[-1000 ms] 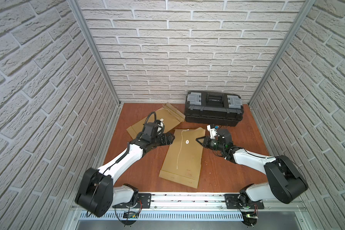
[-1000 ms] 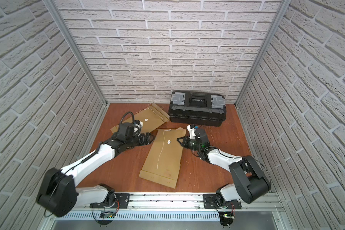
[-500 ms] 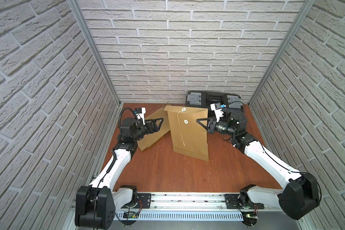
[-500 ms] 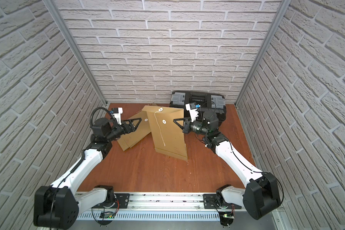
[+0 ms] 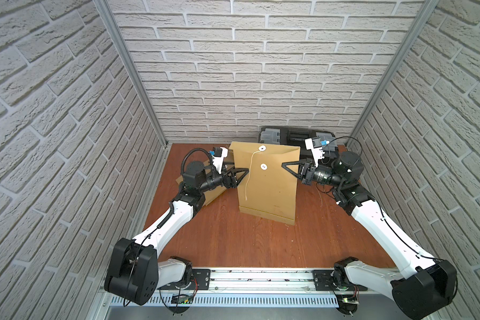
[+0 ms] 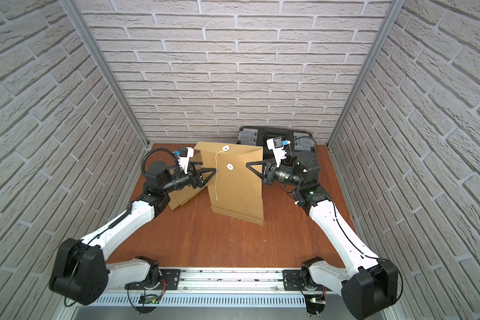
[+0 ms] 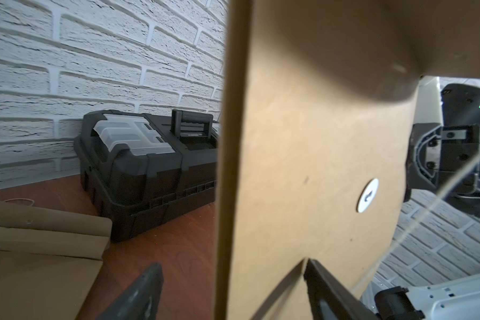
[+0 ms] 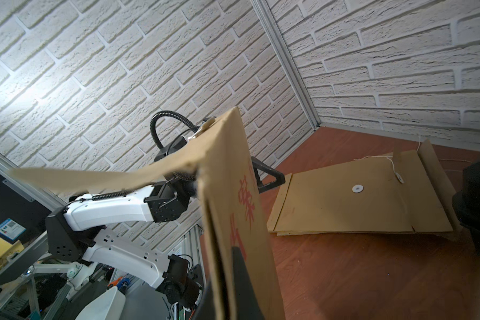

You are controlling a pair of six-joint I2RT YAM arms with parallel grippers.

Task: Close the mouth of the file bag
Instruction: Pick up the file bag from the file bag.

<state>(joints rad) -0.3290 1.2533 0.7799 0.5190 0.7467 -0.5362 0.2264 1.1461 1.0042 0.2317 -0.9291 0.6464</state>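
Since the previous frame, my left gripper (image 5: pixel 245 173) has advanced to the left edge of the file bag (image 5: pixel 270 188). Its fingers stand apart and straddle that edge without gripping. My right gripper (image 5: pixel 283 165) is clamped on the right edge and holds the bag upright over the table (image 5: pixel 233 241), long axis vertical, mouth uppermost. The material is stiff, flat brown kraft paper. A thin white string (image 5: pixel 249 177) hangs slack from the upper disc (image 5: pixel 261 148) beside the lower disc (image 5: pixel 263 166), nearest my left fingers.

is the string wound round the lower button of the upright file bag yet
No, the string hangs loose from the upper button of the file bag, falling beside the lower button without wrapping it.
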